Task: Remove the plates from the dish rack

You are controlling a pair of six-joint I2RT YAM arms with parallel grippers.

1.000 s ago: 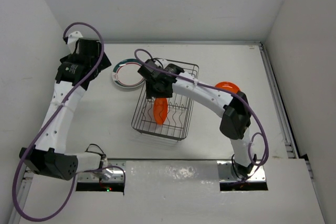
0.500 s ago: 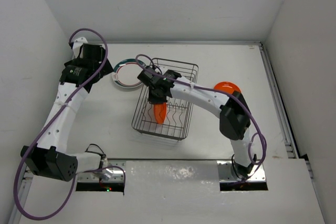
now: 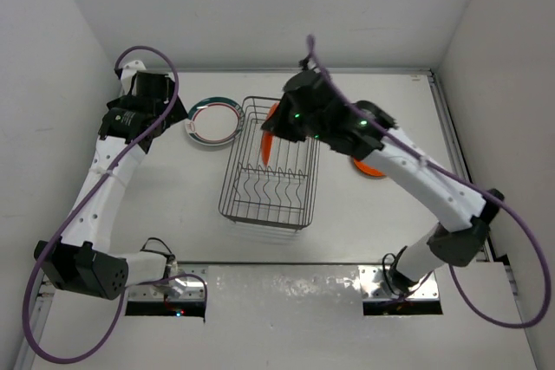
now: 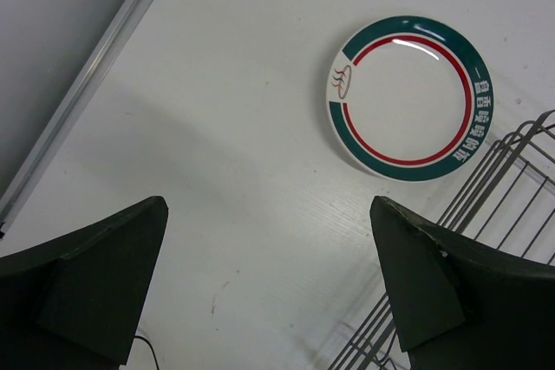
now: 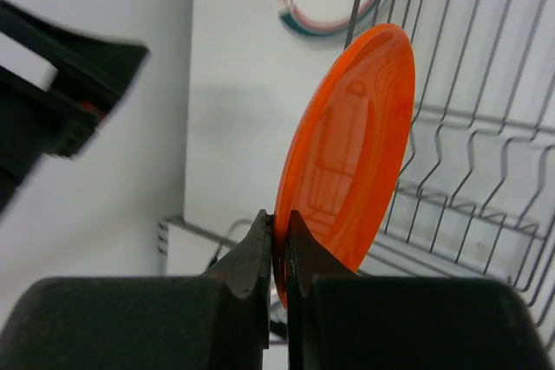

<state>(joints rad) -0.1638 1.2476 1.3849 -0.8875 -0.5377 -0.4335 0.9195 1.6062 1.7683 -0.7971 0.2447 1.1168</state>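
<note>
A: Where's the orange plate?
B: On edge in the right tool, above the far end of the rack. The jaws are clamped tight on its rim.
A: What's the risk?
B: The grip is thin. Only the rim is pinched, and most of the plate hangs out past the jaws. A quick swing could make it pivot or slip out onto the wires or the table.
A: Is it clear of the rack?
B: Hard to say from above, because that view doesn't show the height of the plate's lower edge. If it's low, a sideways move could catch the rack wall and drag the rack.
A: And setting it down?
B: Another orange plate lies to the right and a teal plate to the left, both just beside the rack. Landing on either could chip it.
A: The left tool?
B: Spread wide, holding nothing, hovering near the teal plate and well away from the right arm.
</note>
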